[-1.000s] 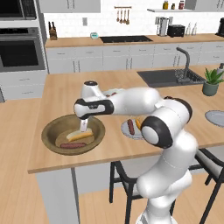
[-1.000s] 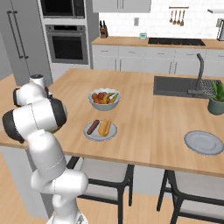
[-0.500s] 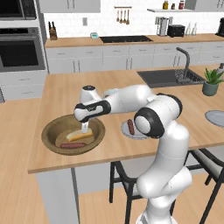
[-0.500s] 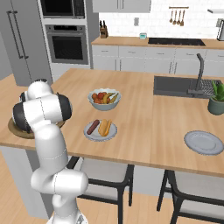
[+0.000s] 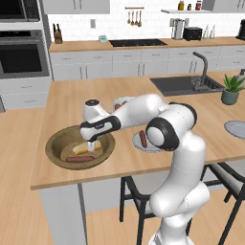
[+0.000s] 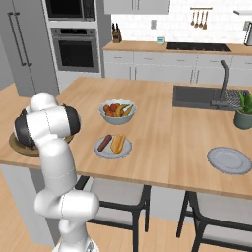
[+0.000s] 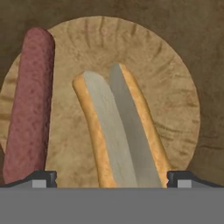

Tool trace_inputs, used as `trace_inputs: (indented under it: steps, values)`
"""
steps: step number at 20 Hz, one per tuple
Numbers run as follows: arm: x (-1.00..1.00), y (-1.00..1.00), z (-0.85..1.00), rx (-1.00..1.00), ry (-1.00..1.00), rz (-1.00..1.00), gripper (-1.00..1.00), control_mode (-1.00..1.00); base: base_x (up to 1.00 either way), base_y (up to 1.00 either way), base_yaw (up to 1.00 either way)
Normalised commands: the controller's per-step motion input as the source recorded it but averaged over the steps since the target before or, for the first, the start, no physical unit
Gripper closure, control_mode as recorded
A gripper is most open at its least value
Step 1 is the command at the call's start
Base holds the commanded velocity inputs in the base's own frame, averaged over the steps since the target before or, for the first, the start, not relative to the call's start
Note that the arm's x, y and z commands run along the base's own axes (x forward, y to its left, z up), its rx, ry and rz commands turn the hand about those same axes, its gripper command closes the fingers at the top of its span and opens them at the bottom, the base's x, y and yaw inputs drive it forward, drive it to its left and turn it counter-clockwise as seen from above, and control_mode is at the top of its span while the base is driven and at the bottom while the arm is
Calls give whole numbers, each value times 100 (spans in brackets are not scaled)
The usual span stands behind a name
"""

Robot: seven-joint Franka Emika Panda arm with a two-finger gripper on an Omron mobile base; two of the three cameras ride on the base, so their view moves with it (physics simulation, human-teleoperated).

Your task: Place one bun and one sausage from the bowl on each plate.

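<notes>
Reaching into the bowl (image 5: 57, 143), wide-open empty pincer (image 7: 112, 177) straddles the bun (image 7: 120, 131); next, descend and close.

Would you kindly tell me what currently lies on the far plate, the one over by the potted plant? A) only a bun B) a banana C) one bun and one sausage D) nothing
D: the plate near the potted plant shows only its bare grey-blue surface, while a bun and a sausage lie in the bowl.
</notes>
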Motion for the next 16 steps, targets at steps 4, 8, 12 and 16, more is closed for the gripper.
trace_inputs:
  steps: [4, 8, 12, 16]
  values:
    - [-2, 0, -12, 0, -3, 0, -100, -100, 0, 0, 0]
    - [0, 0, -4, 0, 0, 0, -100, -100, 0, 0, 0]
    - [0, 0, -8, 0, -1, 0, -100, -100, 0, 0, 0]
    - [4, 0, -8, 0, -2, 0, -100, -100, 0, 0, 0]
